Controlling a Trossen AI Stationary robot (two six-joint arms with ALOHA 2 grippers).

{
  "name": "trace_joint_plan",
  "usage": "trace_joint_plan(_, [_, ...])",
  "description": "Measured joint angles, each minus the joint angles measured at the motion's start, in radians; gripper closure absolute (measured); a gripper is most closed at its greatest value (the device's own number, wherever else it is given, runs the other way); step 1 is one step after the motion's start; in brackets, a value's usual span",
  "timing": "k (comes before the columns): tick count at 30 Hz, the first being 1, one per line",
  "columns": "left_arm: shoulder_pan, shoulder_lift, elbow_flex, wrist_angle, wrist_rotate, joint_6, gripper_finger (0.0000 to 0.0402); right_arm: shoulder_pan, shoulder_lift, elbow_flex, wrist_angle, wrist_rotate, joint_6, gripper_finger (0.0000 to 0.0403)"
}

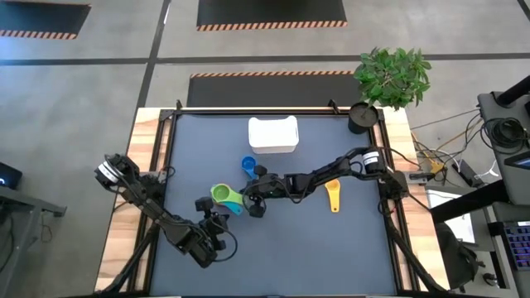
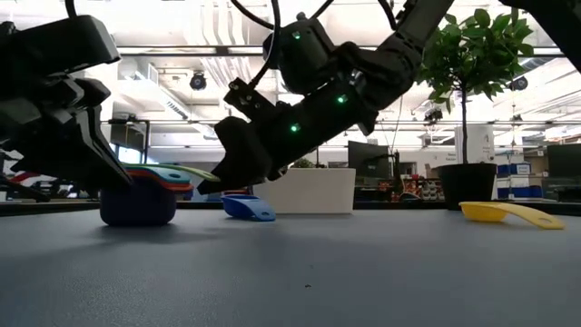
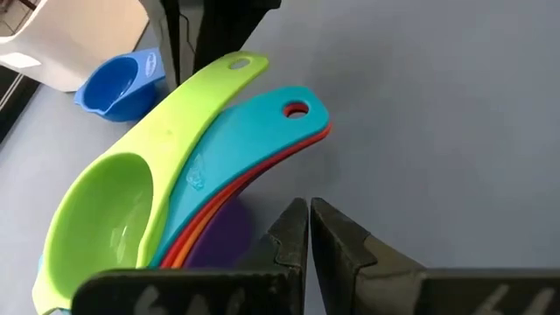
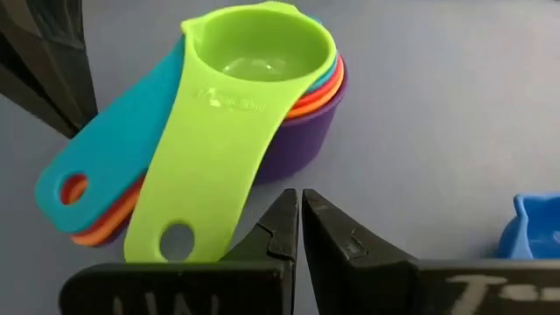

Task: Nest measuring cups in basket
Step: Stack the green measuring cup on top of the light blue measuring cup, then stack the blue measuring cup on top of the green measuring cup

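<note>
Two cups lie loose in your high view: a blue cup near the basket and a yellow cup under the right arm, with the nested stack mid-table. Low down, the right gripper hangs beside it. Your left gripper is closed, empty; the right wrist shows likewise. The stack, green cup topmost, looks light, stiff, slick: pinch the fanned handles.

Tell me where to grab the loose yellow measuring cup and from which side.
Judging by its pose, take the yellow measuring cup by its flat handle, from above: it lies alone on the table, handle clear of everything.
</note>
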Motion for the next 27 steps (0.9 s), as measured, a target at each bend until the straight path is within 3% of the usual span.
trace_joint_plan(12, [0.006, 0.01, -0.001, 0.011, -0.051, 0.0, 0.0402, 0.038, -0.035, 0.072, -0.175, 0.063, -0.001, 0.0394])
trace_joint_plan(27, [0.011, 0.011, -0.002, 0.018, -0.051, 0.0, 0.0402, 0.088, -0.039, 0.101, -0.205, 0.079, -0.011, 0.0394])
